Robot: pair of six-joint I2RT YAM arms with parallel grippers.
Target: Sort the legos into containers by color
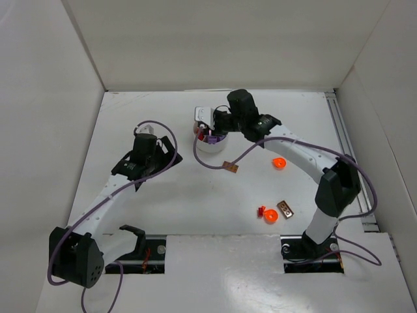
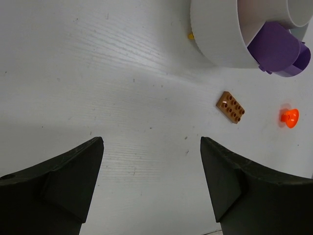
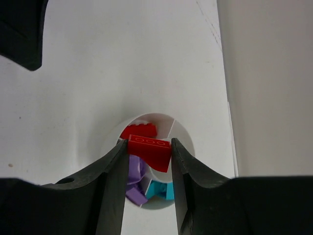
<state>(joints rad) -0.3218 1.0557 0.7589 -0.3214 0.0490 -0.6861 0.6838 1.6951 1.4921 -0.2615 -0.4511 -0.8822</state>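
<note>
Right gripper (image 3: 149, 146): clenched on a red brick (image 3: 149, 153), which was pinched between both fingers and hung directly over the white dish (image 3: 182, 133), above a divider between its compartments. Dish contents seen beneath the held brick: a red piece (image 3: 139, 130) in the compartment just beyond it, a purple piece (image 3: 135, 182) in the compartment to the lower left, and a teal piece (image 3: 160, 190) in the one beside that. Left gripper (image 2: 151, 161): released, jaws spread wide with nothing between them, positioned over bare worktop (image 2: 98, 73) and apart from the dish. Loose items on the worktop: a brown brick (image 2: 231, 107) near the dish wall, studs up, and an orange piece (image 2: 289, 118) beyond it. The top view showed a further group well apart from the dish, nearer the right arm's base: a second brown brick (image 1: 285, 208), a second orange piece (image 1: 271, 216), and a small red piece (image 1: 261, 211) just beside that orange one.
</note>
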